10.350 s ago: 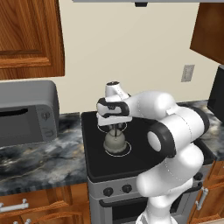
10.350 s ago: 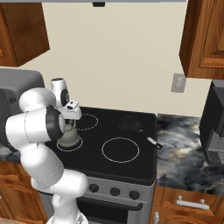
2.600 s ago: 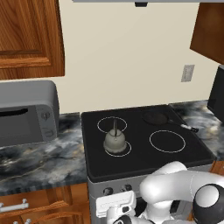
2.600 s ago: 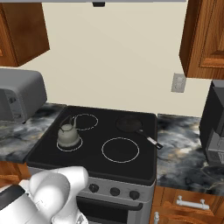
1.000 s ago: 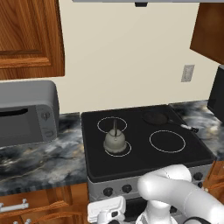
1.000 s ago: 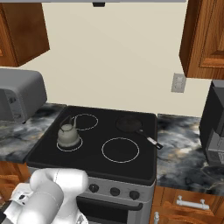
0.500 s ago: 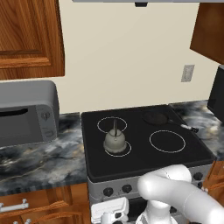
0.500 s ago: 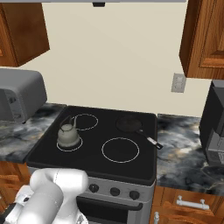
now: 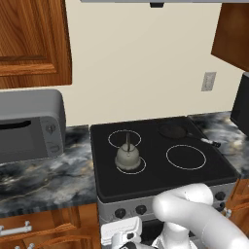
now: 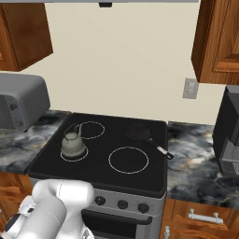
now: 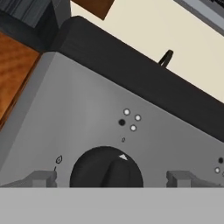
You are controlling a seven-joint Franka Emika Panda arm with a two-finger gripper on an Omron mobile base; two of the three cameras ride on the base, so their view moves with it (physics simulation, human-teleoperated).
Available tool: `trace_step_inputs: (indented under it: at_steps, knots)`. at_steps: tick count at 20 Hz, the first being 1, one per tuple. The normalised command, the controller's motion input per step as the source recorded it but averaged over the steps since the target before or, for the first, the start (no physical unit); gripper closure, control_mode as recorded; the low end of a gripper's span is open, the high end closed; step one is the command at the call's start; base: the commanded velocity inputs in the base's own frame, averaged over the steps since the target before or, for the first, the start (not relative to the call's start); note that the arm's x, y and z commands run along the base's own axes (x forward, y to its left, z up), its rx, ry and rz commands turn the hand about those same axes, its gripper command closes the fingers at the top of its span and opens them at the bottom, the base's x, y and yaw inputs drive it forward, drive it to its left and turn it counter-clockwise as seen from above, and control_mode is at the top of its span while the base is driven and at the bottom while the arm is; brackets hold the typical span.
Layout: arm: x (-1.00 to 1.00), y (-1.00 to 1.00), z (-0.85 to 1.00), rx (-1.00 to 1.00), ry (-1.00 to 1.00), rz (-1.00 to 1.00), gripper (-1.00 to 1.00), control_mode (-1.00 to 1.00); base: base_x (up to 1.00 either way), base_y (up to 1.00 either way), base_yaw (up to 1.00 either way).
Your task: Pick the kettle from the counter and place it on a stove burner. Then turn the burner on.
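Observation:
The pale grey kettle (image 9: 128, 156) (image 10: 72, 144) stands upright on the front-left stove burner (image 9: 136, 168) (image 10: 74, 156), a thin white ring on the black glass cooktop. Dark marbled counter (image 9: 44, 180) (image 10: 196, 158) flanks the stove on both sides. My arm is folded low in front of the stove. My gripper (image 9: 121, 239) (image 11: 109, 179) is open and faces the grey control panel. Its fingertips (image 11: 41, 178) stand wide on either side of a black knob (image 11: 106, 168) without touching it.
A flat dark pan (image 9: 172, 130) (image 10: 137, 132) sits on the back-right burner, its handle pointing right. A grey microwave (image 9: 29, 126) stands on the left counter and a dark appliance (image 10: 228, 135) on the right. More knobs (image 10: 122, 204) line the stove front.
Ten seconds ago my gripper was at the kettle over the burner; it has let go and swung down to the control panel. In the last second the hand shifted only slightly.

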Motion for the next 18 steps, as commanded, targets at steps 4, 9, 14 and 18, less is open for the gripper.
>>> trace_step_inputs:
  at_steps: [4, 9, 14, 18]
  knots:
    - [0.01, 0.0, -0.09, 0.0, 0.0, 0.0, -1.0, -1.0, 0.0, 0.0, 0.0]
    - [0.0, 0.0, -0.02, 0.0, 0.0, 0.0, 1.0, -1.0, 0.0, 0.0, 0.0]
    - [0.0, 0.0, 0.0, 0.0, 0.0, 0.0, 1.0, -1.0, 0.0, 0.0, 0.0]
    - [0.0, 0.0, 0.0, 0.0, 0.0, 0.0, 1.0, -1.0, 0.0, 0.0, 0.0]
